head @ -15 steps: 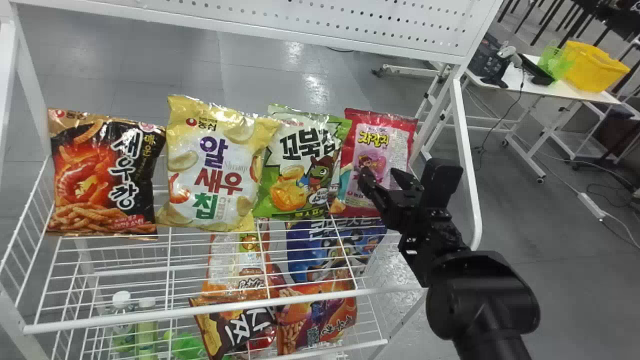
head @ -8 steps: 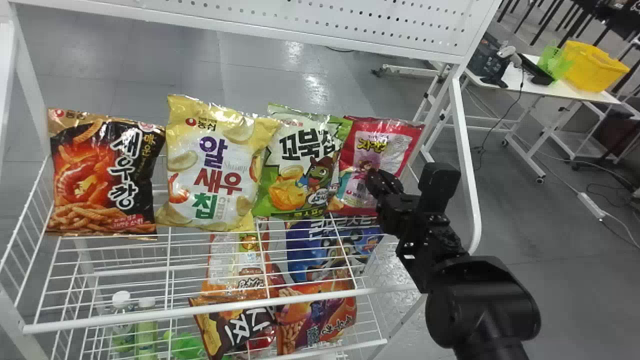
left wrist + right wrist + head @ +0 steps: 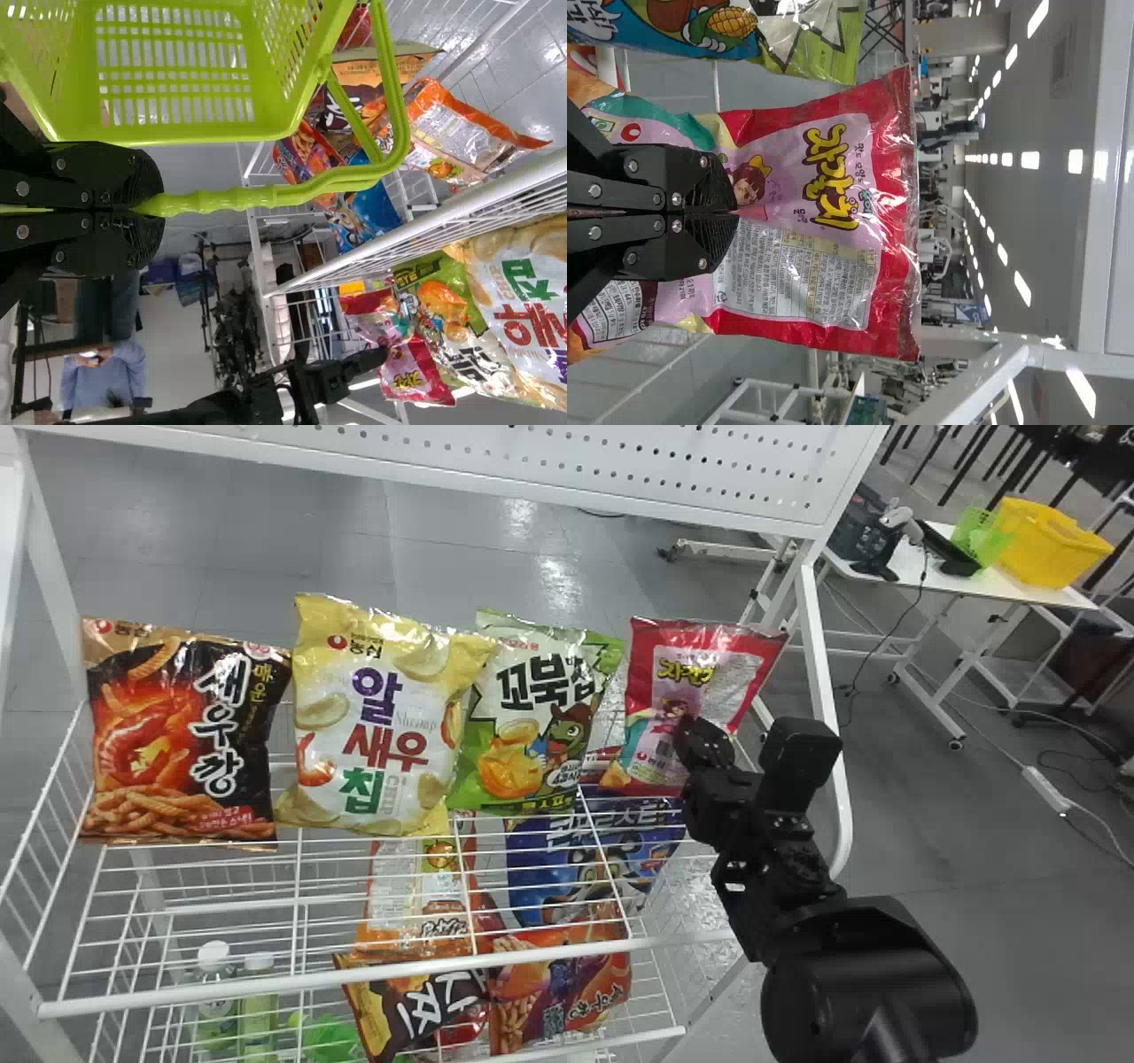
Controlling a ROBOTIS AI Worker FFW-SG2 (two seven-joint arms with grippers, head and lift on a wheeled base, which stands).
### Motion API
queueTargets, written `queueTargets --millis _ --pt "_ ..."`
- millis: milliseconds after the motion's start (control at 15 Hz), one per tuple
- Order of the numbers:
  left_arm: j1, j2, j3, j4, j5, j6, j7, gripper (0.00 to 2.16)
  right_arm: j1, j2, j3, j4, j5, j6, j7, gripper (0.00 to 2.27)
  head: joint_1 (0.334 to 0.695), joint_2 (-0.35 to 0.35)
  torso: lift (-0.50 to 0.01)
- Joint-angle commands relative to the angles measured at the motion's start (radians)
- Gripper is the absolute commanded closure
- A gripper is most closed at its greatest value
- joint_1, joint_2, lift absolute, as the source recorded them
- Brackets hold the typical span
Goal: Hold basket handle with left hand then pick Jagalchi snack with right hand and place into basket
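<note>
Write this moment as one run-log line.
left gripper: jaws closed on basket handle | right gripper: jaws closed on Jagalchi snack | snack outside basket, not yet placed

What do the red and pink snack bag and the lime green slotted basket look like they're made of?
The red and pink snack bag looks like thin, glossy plastic film, perhaps foil-lined: it wrinkles and throws bright glints. The lime green slotted basket seems to be smooth moulded plastic with a slight sheen, judging by its even colour and regular openings.
</note>
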Motion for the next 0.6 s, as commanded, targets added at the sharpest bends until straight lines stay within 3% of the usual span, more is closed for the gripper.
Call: queueTargets --millis 0,533 --pt "0.002 0.000 -0.001 -0.002 0.000 0.000 0.001 1.81 0.034 -0.001 -0.017 -0.046 -0.014 -0.004 -0.010 1.95 0.695 -0.350 -0.010" --pt "-0.001 -0.002 -0.014 -0.008 -0.002 0.000 0.008 1.81 0.194 -0.004 -0.040 -0.298 -0.113 0.137 -0.010 1.95 0.695 -0.350 -0.010"
